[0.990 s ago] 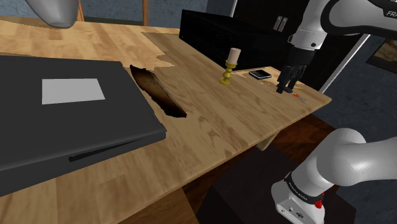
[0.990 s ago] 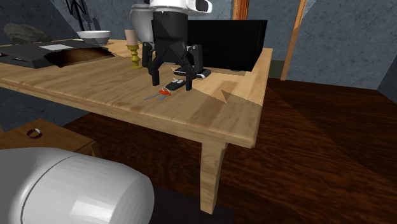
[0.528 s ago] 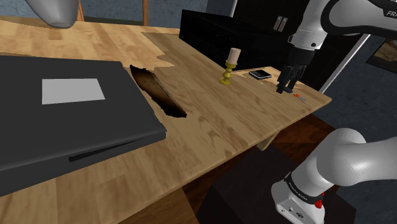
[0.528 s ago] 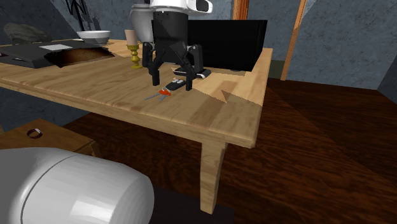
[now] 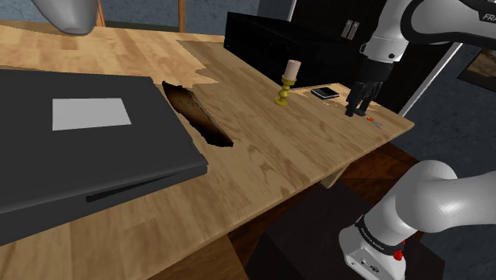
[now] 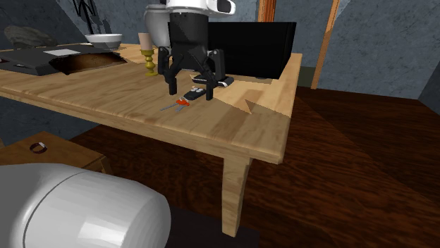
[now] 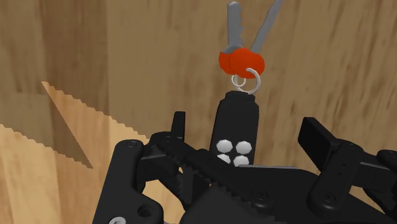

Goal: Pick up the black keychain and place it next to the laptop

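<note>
At the shoulder view's left lies one closed dark laptop [image 5: 79,143] with a white rectangle on its lid, on the wooden table [image 5: 262,151]. Just to its right is one dark brown, ragged-edged patch [image 5: 199,115]. Further right and farther off stands one brass candlestick [image 5: 286,83] with a short pale candle. Right of that, one black phone [image 5: 325,93] lies flat near the table's far corner. Behind these two is one black cabinet [image 5: 278,40].

At the right end of the table, well apart from the laptop, hangs the gripper [image 5: 352,110], pointing down at the one keychain [image 7: 237,124]. The keychain lies flat on the wood. It is a black fob with four white buttons, two metal rings and two grey keys [image 7: 245,25] with red heads. The two black fingers [image 7: 179,124] stand spread, one on each side of the fob, and neither touches it, so nothing is held.

In the second exterior view, one white bowl [image 6: 104,39] sits at the far left, beyond the laptop.
</note>
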Robot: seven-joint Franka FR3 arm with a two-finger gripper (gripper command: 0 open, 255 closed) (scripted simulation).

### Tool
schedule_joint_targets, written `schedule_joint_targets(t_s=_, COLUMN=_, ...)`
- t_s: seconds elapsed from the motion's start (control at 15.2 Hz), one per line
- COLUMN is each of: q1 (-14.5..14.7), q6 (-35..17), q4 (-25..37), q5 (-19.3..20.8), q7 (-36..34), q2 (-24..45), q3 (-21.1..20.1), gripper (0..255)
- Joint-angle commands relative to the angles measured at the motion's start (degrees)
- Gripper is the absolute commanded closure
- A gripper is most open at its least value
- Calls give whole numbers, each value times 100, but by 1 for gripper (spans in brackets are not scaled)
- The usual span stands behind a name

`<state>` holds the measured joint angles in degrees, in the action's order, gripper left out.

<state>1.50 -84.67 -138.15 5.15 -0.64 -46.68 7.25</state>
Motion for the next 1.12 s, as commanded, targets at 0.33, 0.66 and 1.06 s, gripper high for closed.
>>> schedule_joint_targets(t_s=0.33, q1=-76, q6=317, q4=469, q5=-35, q7=25, q2=-824, q3=-4, gripper=255)
schedule_joint_targets(t_s=0.66, q1=-67, q6=623, q4=976, q5=-67, q7=37, q2=-623, q3=-31, gripper=255)
schedule_joint_targets(t_s=1.06, q1=-46, q6=996, q4=1614, q5=-97, q7=47, q2=-358, q3=-52, gripper=255)
